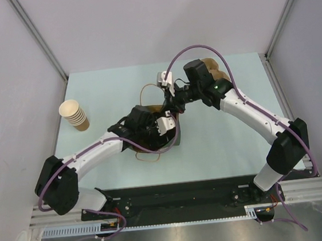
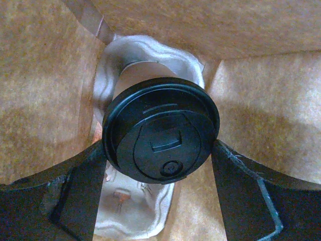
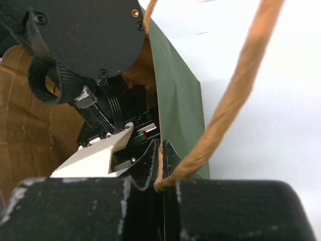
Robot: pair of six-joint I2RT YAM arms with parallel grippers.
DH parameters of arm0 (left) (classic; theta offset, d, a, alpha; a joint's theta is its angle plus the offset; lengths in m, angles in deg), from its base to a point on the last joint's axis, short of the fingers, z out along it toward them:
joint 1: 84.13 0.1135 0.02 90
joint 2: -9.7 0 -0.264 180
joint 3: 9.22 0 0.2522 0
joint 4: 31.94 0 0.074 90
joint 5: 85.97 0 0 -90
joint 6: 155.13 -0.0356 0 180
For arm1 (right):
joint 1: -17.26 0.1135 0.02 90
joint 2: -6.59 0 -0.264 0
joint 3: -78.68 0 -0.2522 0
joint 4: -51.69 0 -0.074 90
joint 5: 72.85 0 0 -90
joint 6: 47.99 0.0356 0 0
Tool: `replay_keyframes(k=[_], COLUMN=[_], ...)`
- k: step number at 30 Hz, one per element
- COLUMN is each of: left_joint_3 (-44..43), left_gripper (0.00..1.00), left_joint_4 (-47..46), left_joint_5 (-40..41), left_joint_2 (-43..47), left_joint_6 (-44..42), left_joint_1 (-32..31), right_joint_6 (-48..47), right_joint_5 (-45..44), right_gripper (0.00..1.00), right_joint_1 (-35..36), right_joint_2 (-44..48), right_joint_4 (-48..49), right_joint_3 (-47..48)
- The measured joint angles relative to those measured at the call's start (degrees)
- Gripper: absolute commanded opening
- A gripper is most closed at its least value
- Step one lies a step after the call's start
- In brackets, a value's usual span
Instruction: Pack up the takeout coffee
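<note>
The takeout coffee [image 2: 160, 130], a kraft cup with a round black lid, stands inside the paper bag [image 2: 45, 100] in a pale moulded tray [image 2: 125, 211]. My left gripper [image 2: 158, 149] reaches down into the bag, and its fingers [image 2: 83, 186] press the lid's rim from both sides. From above, the left gripper [image 1: 150, 127] hides the cup inside the bag [image 1: 174, 137]. My right gripper [image 3: 161, 150] is shut on the bag's green rim [image 3: 178, 100] at the twine handle [image 3: 235, 90]. It shows in the top view [image 1: 171, 105] at the bag's far side.
A stack of lidless pale paper cups [image 1: 74, 115] stands at the table's left. A brown object [image 1: 216, 68] lies behind the right arm at the back. The left arm's wrist [image 3: 85, 35] fills the bag's mouth close to the right gripper.
</note>
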Motion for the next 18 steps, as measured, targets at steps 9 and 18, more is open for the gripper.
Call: replay_keyframes(k=[9, 18], left_joint_3=[6.8, 10.9], left_gripper=[0.00, 0.00], left_joint_4=[-5.5, -11.1], left_joint_5=[6.5, 8.1], left_joint_2=[6.6, 10.3], left_joint_6=[-1.2, -1.7], left_joint_1=[-3.1, -3.6], right_joint_6=[-1.8, -5.6], right_joint_5=[-1.4, -4.2], right_gripper=[0.00, 0.00], right_joint_1=[3.0, 5.3], right_joint_2=[3.7, 6.3], right_joint_4=[1.9, 3.2], right_joint_3=[-3.4, -5.2])
